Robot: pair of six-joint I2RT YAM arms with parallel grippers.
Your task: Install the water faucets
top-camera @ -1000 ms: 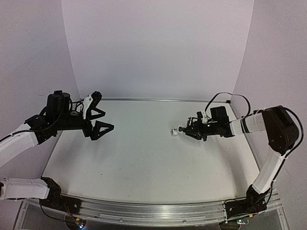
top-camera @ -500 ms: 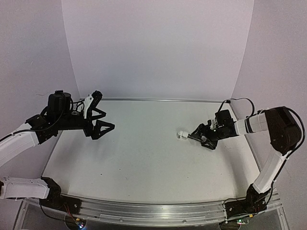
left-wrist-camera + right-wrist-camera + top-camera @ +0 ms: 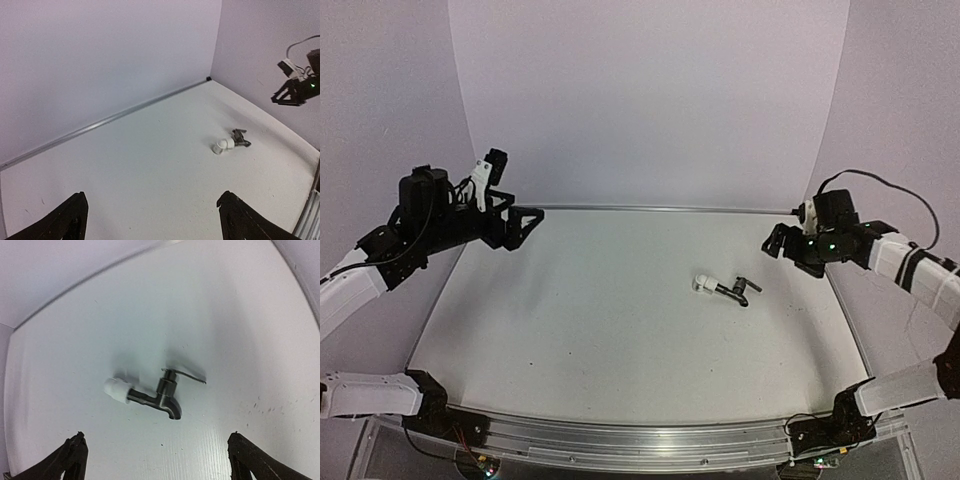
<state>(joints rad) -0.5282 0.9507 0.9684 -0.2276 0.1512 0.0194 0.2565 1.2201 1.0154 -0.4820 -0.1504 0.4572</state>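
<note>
Dark grey metal water faucet (image 3: 732,291) lies on its side on the white table (image 3: 570,330), right of centre in the overhead view. A white plastic fitting (image 3: 702,284) sits on its left end; the bent spout and thin lever handle are at its right end. Nothing touches it.

Right gripper (image 3: 780,244): at the right of the overhead view, raised off the table and apart from the faucet. Its jaws are spread wide and hold nothing. Its wrist camera shows the faucet mid-frame, with both fingertips in the lower corners.

Left gripper (image 3: 515,190): in the upper left of the overhead view, well apart from the faucet. Its jaws are spread wide and hold nothing. Its wrist camera shows the faucet right of centre.
</note>
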